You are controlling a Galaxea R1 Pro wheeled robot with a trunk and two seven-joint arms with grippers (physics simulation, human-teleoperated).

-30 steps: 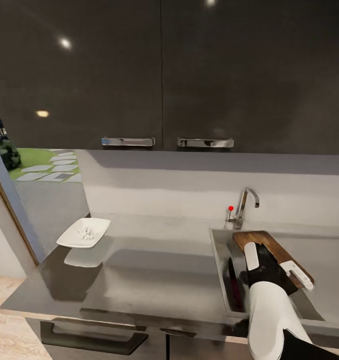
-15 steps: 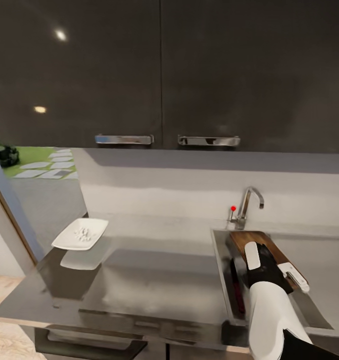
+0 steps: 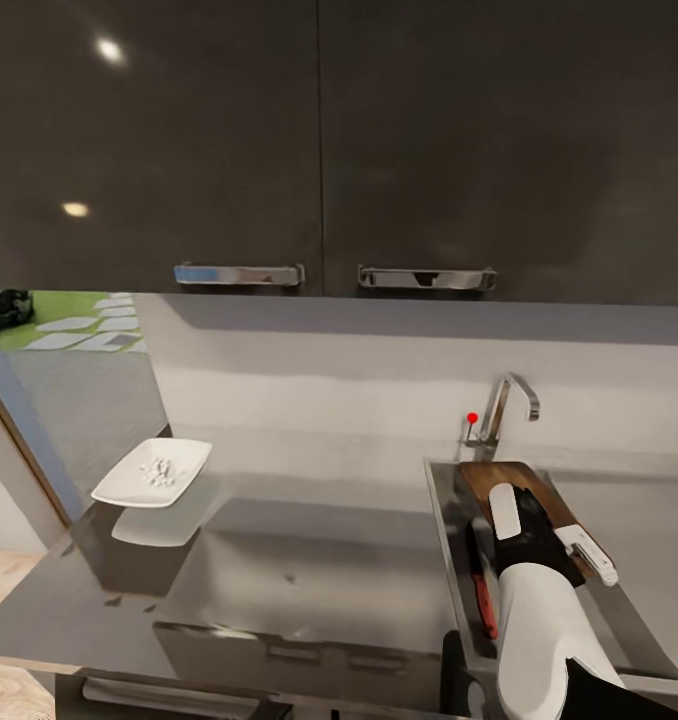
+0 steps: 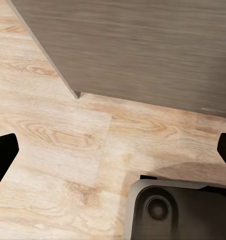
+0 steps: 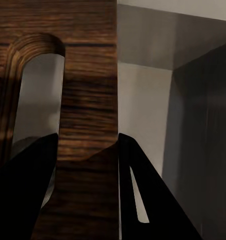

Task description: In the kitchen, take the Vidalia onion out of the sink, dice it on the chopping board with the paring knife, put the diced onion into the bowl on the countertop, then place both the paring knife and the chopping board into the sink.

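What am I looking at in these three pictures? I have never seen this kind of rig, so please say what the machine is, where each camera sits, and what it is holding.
This is a simulated two-armed wheeled robot in a kitchen. The large picture comes from a camera on its head, looking down over a grey countertop under dark cabinets. On the countertop, at the left, sits a white bowl with small white onion bits inside. At the right is a steel sink with a tap.

The white and black right arm reaches into the sink. Its right gripper is closed on the edge of a brown wooden chopping board, beside the board's slot handle, as the right wrist camera shows. A knife with a red handle lies in the sink next to the board.

The left wrist camera faces the wooden floor; the left gripper is open, holding nothing.
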